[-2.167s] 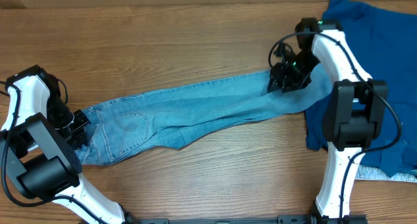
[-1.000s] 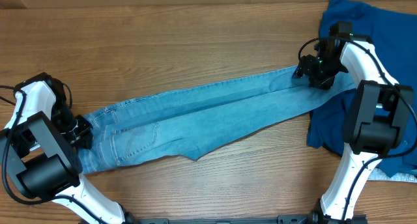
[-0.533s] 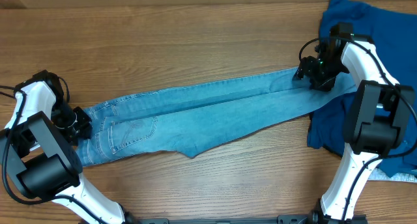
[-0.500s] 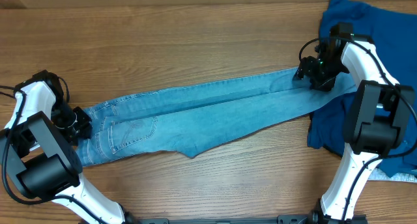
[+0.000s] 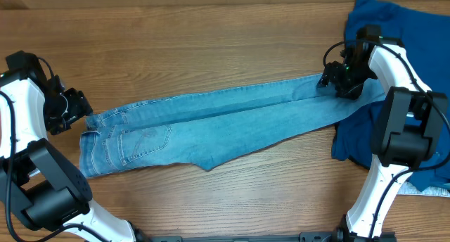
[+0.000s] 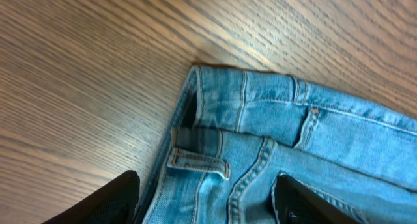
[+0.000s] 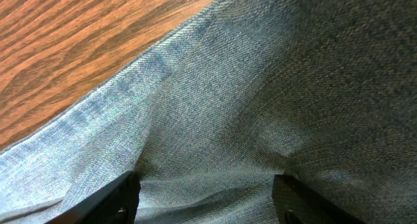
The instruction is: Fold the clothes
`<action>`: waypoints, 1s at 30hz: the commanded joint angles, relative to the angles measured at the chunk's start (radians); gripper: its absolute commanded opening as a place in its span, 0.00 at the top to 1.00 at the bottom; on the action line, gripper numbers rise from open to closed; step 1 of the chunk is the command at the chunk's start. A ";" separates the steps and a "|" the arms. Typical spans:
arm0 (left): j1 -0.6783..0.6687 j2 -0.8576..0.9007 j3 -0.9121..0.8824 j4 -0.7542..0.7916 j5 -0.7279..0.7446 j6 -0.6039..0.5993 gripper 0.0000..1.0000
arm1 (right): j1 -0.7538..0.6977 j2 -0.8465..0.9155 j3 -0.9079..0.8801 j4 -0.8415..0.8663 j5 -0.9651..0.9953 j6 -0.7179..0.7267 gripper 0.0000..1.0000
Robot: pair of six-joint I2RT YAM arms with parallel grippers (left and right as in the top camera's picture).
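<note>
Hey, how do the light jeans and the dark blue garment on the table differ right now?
Colour: the jeans are light-wash denim with a stitched pocket; the dark blue garment is plain royal blue. Pose: the jeans lie stretched long across the table; the garment lies rumpled at the right edge, partly out of frame. Layering: the jeans' leg ends overlap the garment's edge. Both are blue cloth.

Spread pincer (image 6: 205,196) hangs above the jeans (image 6: 326,139) waistband.
</note>
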 commanded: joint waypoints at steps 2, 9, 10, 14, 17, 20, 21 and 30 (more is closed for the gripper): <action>0.004 0.002 -0.052 0.042 -0.035 0.027 0.30 | -0.047 0.055 -0.039 -0.027 0.125 0.001 0.30; 0.003 0.003 -0.235 0.206 0.083 0.120 0.30 | -0.047 0.055 -0.039 -0.027 0.125 0.001 0.29; 0.003 0.003 -0.247 0.214 0.095 0.120 0.31 | -0.047 0.055 -0.039 -0.028 0.125 0.000 0.29; 0.003 0.002 -0.253 0.214 0.132 0.124 0.70 | -0.047 0.055 -0.039 -0.028 0.125 0.000 0.29; 0.003 0.001 -0.231 0.203 0.182 0.124 0.90 | -0.047 0.055 -0.039 -0.029 0.125 0.001 0.30; 0.004 -0.007 -0.149 0.149 0.219 0.154 0.95 | -0.047 0.055 -0.039 -0.029 0.125 0.001 0.30; 0.004 -0.013 -0.099 0.116 0.216 0.154 0.96 | -0.047 0.055 -0.039 -0.029 0.125 0.001 0.30; 0.005 -0.094 0.090 -0.001 -0.107 -0.013 0.96 | -0.047 0.055 -0.039 -0.028 0.125 0.001 0.30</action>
